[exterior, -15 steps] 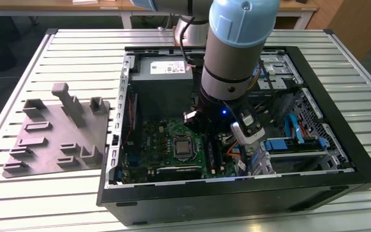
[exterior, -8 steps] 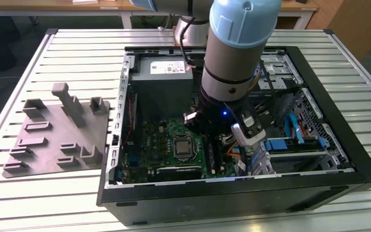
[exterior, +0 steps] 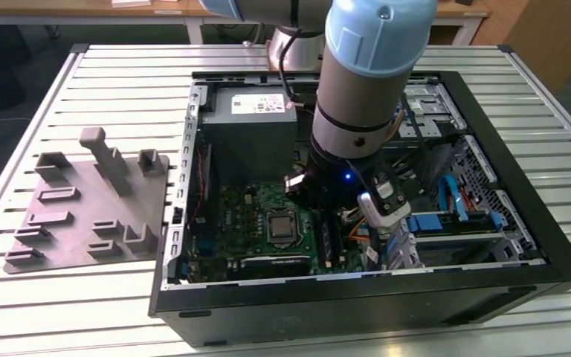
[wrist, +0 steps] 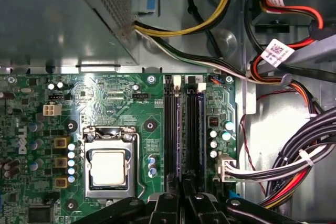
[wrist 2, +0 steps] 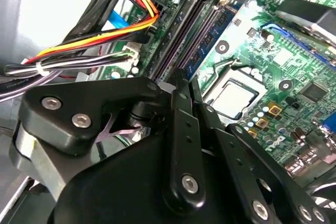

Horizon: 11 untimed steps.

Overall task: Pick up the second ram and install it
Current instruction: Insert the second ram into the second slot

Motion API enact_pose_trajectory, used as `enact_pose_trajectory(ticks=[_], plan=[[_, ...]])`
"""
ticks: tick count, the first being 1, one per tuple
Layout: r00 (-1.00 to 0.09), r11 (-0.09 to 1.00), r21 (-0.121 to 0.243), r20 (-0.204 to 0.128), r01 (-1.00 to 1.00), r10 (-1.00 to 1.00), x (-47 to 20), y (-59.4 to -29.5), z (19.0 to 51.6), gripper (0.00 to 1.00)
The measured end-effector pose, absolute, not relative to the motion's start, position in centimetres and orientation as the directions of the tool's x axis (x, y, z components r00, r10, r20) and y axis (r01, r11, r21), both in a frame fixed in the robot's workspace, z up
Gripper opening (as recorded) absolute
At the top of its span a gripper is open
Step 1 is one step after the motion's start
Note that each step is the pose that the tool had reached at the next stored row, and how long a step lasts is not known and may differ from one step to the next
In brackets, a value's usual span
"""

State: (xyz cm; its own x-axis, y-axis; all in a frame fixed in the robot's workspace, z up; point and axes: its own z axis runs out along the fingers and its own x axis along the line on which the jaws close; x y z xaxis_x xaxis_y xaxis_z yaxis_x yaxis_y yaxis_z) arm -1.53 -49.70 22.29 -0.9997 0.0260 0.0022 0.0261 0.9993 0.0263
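While the gripper (wrist: pixel 181 203) hovers low over the motherboard's (wrist: pixel 105 98) black memory slots (wrist: pixel 182 129), whether its fingers are parted or closed cannot be told.

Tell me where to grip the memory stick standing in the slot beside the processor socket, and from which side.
Probably the long top edge of the memory stick, near mid-length, coming straight down and closing across its flat faces. It stands on edge, with a black slot close alongside, so only that edge looks free.
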Motion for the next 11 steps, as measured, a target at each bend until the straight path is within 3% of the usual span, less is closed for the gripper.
enact_pose_trajectory(ticks=[11], plan=[[-0.999, 0.999, 0.026, 0.002, 0.043, 0.043, -1.51, -49.47, 22.17, 0.14]])
